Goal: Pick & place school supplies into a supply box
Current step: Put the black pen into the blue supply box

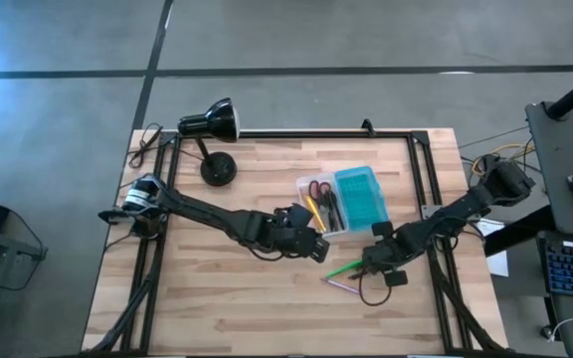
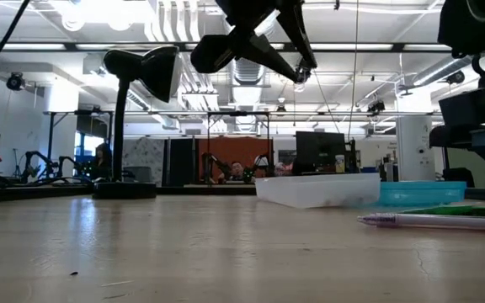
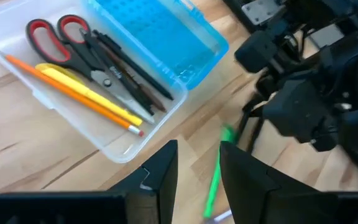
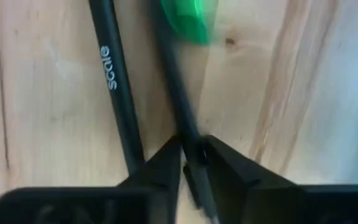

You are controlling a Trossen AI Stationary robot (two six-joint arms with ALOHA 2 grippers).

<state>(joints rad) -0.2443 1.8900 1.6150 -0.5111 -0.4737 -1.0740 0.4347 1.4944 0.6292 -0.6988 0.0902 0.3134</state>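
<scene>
Right gripper (image 4: 194, 163) low over the tabletop (image 1: 227, 308), fingers (image 4: 160, 167) narrowed to a slim gap around a thin dark pen (image 4: 178, 109); firm contact unclear, so pinch probably just being made. Beside it, a second black pen (image 4: 115, 87) and a green marker (image 4: 188, 17). At 12 o'clock from that gripper, the supply box (image 1: 311, 184): clear half with red-handled scissors (image 3: 55, 34), orange pencil (image 3: 67, 92), yellow marker (image 3: 86, 93) and dark pens; teal half (image 1: 358, 195) lying open alongside. Left gripper (image 3: 197, 168) hovering at 7 o'clock of the box, fingers slightly apart, holding nothing. Step in hand: grasping a pen. Next: firm closure, lift clear of neighbours, carry toward 12 o'clock, release over clear half.
</scene>
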